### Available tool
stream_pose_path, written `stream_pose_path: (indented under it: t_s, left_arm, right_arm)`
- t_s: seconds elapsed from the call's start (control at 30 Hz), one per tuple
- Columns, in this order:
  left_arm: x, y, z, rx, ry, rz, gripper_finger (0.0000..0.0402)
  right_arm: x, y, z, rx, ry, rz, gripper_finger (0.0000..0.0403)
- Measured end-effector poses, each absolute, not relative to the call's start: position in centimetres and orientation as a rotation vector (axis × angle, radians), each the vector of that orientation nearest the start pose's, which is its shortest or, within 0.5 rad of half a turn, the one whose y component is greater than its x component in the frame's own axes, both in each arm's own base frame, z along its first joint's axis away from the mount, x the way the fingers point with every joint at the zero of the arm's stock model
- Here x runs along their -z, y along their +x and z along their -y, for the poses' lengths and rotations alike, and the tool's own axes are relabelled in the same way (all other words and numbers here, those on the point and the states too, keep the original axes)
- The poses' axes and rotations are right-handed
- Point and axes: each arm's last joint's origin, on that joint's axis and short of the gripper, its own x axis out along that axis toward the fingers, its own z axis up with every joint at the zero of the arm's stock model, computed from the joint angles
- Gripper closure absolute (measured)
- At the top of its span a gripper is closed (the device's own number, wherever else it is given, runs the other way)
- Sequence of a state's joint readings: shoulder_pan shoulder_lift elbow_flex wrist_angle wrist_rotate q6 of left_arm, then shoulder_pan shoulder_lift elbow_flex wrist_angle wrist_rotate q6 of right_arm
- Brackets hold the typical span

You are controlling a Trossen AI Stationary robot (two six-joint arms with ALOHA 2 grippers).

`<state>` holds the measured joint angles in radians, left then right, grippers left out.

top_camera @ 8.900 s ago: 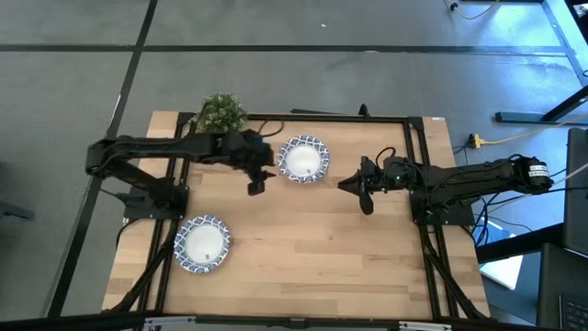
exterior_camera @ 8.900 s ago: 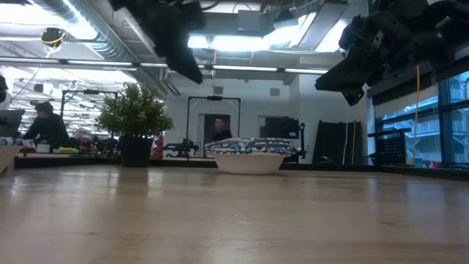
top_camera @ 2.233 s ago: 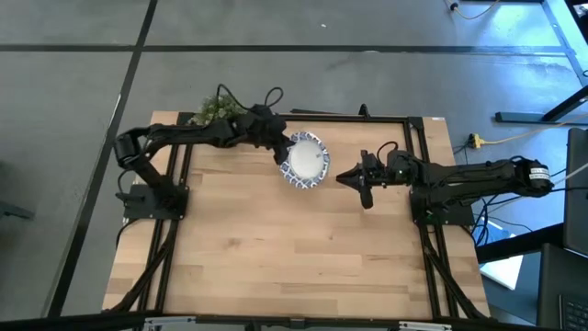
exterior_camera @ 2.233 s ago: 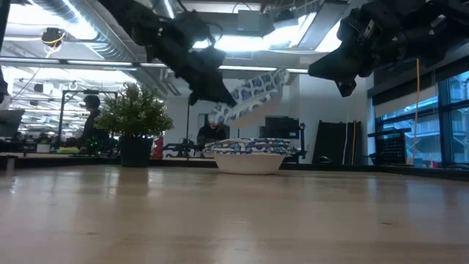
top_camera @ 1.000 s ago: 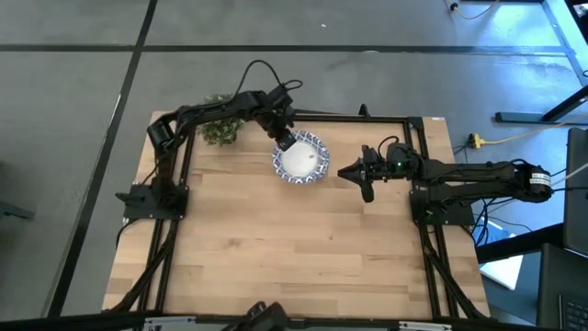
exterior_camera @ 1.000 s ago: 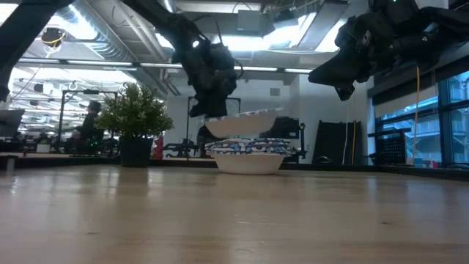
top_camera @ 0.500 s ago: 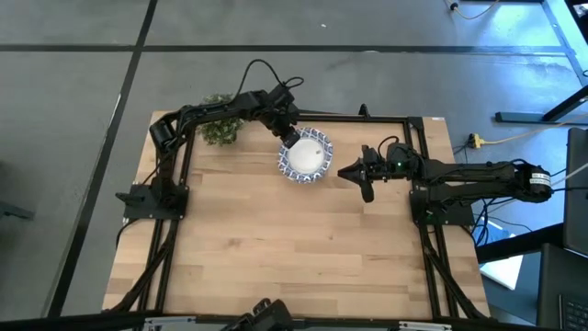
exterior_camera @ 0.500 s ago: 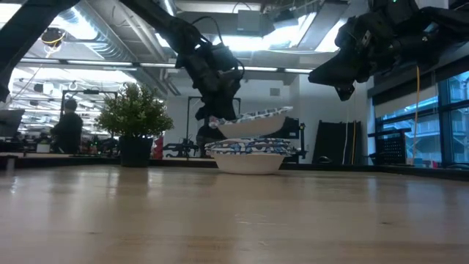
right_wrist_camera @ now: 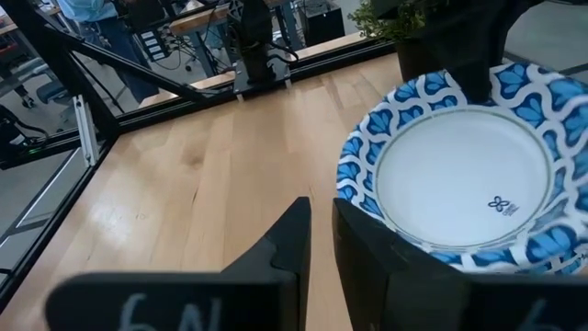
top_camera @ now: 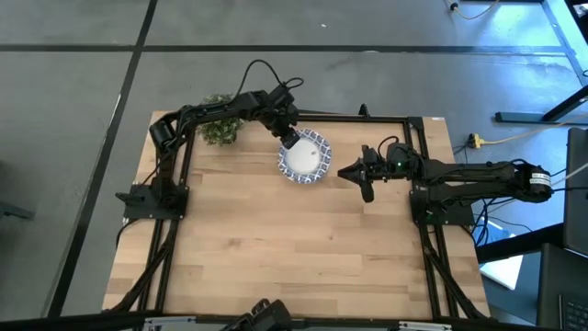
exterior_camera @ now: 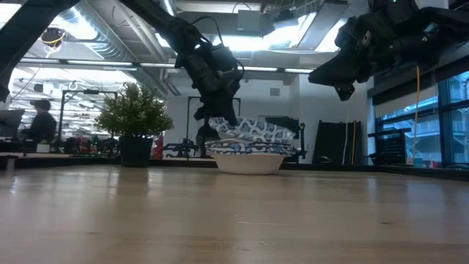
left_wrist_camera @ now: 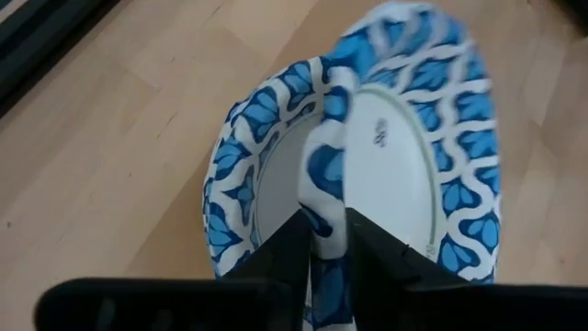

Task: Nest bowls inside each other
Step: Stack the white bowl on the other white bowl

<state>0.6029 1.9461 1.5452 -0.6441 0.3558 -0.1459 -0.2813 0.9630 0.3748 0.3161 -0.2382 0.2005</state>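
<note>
The light wooden table (top_camera: 276,257) carries the stack of white bowls with blue-patterned rims (top_camera: 305,156) near its far edge — how many are stacked is hard to make out. Beside the stack on the plant side, the left gripper (top_camera: 290,138) pinches the tilted top bowl's (left_wrist_camera: 404,156) rim. The right gripper (top_camera: 364,179) hovers opposite — fingers nearly closed, empty. A small green potted plant (top_camera: 219,120) is partly hidden behind the left arm.

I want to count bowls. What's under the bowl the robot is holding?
Under the held bowl, pinched by the left gripper, sits a stack of bowls on the table. How many are nested there is hidden. The right gripper waits nearby.
</note>
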Motion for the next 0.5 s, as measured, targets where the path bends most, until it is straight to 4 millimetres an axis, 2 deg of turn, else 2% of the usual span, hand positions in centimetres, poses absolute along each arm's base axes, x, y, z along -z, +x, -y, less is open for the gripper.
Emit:
stream_pose_path:
  t_s: [0.3,0.5]
  left_arm:
    - [-22.64,34.56,-22.61,-0.293,-0.591,-0.927,0.0297]
    - [-22.5,34.35,-22.76,-0.335,-0.482,-0.969,0.0268]
  right_arm:
    - [-20.85,19.28,4.86,0.069,0.27,-0.258,0.0352]
    - [-20.85,19.28,4.86,0.069,0.27,-0.258,0.0352]
